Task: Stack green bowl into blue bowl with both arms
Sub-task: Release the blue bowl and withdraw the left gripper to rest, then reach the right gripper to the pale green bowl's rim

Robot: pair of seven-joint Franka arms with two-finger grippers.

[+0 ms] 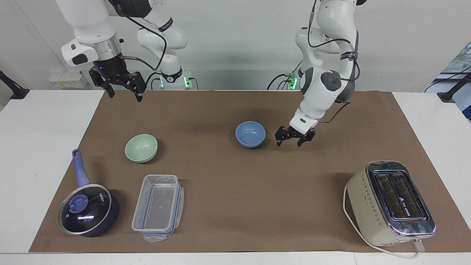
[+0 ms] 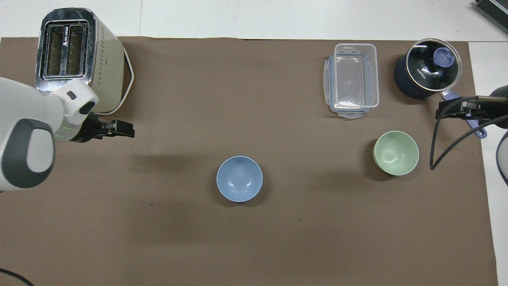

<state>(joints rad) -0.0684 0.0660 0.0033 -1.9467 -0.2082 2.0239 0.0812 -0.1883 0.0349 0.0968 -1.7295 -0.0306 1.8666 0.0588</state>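
Note:
The blue bowl (image 1: 250, 134) stands upright and free near the middle of the brown mat; it also shows in the overhead view (image 2: 239, 178). The green bowl (image 1: 141, 148) stands upright toward the right arm's end of the table, also in the overhead view (image 2: 395, 153). My left gripper (image 1: 295, 141) is open and empty, hanging well above the mat, away from the blue bowl, on the side of the left arm's end; it also shows in the overhead view (image 2: 123, 131). My right gripper (image 1: 123, 92) is open and empty, held high over the mat's edge; it also shows in the overhead view (image 2: 456, 111).
A cream toaster (image 1: 392, 202) stands toward the left arm's end, farther from the robots than the bowls. A clear plastic container (image 1: 158, 207) and a dark lidded saucepan (image 1: 88, 209) with a blue handle lie farther from the robots than the green bowl.

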